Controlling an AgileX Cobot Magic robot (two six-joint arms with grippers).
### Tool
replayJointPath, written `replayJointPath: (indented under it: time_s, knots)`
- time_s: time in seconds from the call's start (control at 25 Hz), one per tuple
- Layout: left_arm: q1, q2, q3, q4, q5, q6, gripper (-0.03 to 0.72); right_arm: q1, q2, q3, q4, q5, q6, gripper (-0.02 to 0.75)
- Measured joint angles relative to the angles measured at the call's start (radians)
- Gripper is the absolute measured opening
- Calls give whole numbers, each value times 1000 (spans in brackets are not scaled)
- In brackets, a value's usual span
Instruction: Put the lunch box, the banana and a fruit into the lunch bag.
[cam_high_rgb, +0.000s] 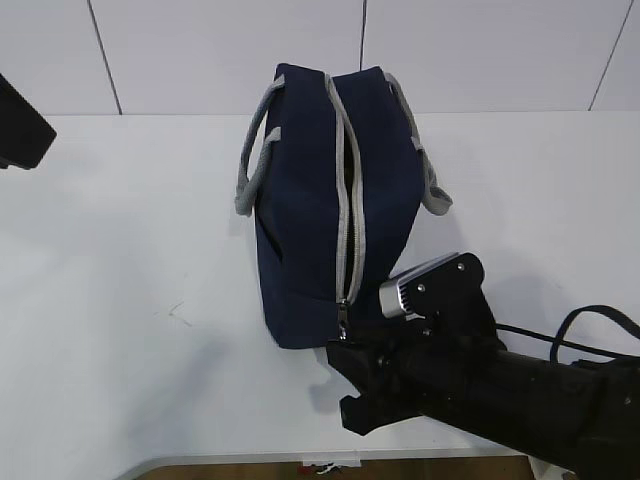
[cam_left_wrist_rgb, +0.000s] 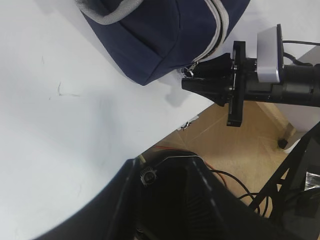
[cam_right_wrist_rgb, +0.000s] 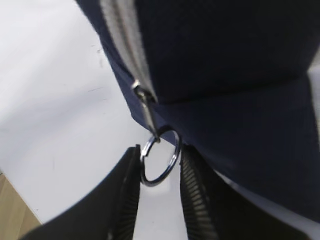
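Observation:
The navy-blue lunch bag (cam_high_rgb: 310, 210) lies on the white table, its grey zipper (cam_high_rgb: 352, 230) running toward me with a thin dark slit along it. The slider sits at the near end, and the metal ring pull (cam_right_wrist_rgb: 160, 156) hangs from it. My right gripper (cam_high_rgb: 345, 350) is at that end, its two fingers touching the ring on both sides (cam_right_wrist_rgb: 159, 187). It also shows in the left wrist view (cam_left_wrist_rgb: 192, 77). My left gripper (cam_left_wrist_rgb: 170, 200) is open and empty, above the table's front edge, left of the bag. The lunch box, the banana and the fruit are out of view.
Grey strap handles (cam_high_rgb: 252, 150) hang off both sides of the bag. The table's front edge (cam_left_wrist_rgb: 165, 140) runs close under the right gripper, with floor and cables beyond it. A black part of the left arm (cam_high_rgb: 20, 130) sits at far left.

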Motion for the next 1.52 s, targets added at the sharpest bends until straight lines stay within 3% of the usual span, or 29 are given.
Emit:
replayJointPath:
  time_s: [0.48,0.8,1.16,1.52]
  knots:
    - [0,0,0,0,0,0,244,0,0,0,20,1,38,237]
    - [0,0,0,0,0,0,244,0,0,0,24,-10,39,68]
    - [0,0,0,2,0,0,244,0,0,0,-2,-12,89,13]
    - [0,0,0,2,0,0,244,0,-53,0,-40,9,114,13]
